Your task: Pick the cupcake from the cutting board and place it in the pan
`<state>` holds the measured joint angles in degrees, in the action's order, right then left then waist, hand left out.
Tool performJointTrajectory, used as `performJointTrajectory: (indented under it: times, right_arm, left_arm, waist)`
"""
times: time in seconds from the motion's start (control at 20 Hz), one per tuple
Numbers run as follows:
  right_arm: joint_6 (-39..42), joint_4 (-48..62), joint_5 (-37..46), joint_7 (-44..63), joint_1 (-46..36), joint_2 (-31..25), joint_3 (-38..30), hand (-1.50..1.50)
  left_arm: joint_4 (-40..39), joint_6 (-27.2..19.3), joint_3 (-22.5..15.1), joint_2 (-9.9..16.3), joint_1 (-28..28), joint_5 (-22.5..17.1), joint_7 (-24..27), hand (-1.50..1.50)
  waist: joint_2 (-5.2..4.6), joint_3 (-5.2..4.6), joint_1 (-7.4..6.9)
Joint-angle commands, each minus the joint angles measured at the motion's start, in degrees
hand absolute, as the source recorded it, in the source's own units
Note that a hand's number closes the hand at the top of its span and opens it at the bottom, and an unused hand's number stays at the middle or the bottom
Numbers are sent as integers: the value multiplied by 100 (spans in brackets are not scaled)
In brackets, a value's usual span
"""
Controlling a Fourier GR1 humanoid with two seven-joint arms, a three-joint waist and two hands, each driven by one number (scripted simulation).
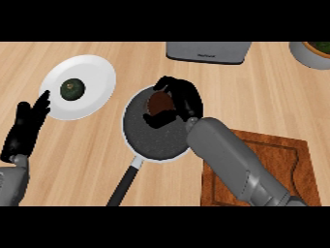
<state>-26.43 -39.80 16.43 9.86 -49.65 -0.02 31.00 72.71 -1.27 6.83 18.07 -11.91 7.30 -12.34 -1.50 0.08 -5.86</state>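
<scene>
Right forearm: grey, nearest the lens, running from the lower right of the frame up toward the centre, crossing over the cutting board point(290, 160) and the pan's right rim.
Right hand point(184, 98): black, above the upper part of the pan, fingers curled round the cupcake.
Cupcake point(158, 102): dark brown, mostly visible between the fingers, sitting over the upper inside of the pan; whether it touches the pan floor or hangs just above it cannot be told from this view.
Pan point(148, 138): dark speckled inside with a pale rim, centre of the frame, its black handle pointing to the lower left.
Cutting board: brown wood, lower right, nothing showing on its visible part.
Left hand point(26, 127): resting at the left edge, fingers straight and pointing up, just beside the white plate.
White plate point(96, 77): upper left, carrying a round dark green item point(72, 88).
Background: grey appliance point(209, 51) at top centre, potted plant point(321, 52) at upper right.
Stage, as I judge it: carrying done, release pending.
Risk one: letting go while the cupcake hangs high could tip it onto its side or roll it to the rim.
Risk two: fingers pulling away sideways may drag the cupcake along.
Risk three: the forearm lies close over the right rim, so a low withdrawal could nudge the pan.
</scene>
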Motion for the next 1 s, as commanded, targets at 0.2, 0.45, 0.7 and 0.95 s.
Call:
performJointTrajectory:
  times: [0.2, 0.45, 0.7, 0.95]
  right_arm:
    - [-219, 543, -1315, -568, -152, 2, 408, -150]
    - [-521, 584, -1902, -1138, -180, 2, 456, -150]
    - [-1076, 432, -2512, -1858, -216, 2, 271, -150]
    - [-1618, 480, -3217, -2099, -271, 2, 222, -150]
  left_arm:
    - [6, -28, -215, -179, -350, 117, -198, 0]
    - [-75, 118, -84, -6, -378, 34, -137, 0]
    - [-92, -14, -119, -122, -459, 94, -197, 0]
    - [-99, -85, -35, -55, -284, 141, -154, 0]
  waist:
    - [-69, 9, -263]
    - [-55, 6, -208]
    - [-68, 9, -169]
    - [-6, 4, -69]
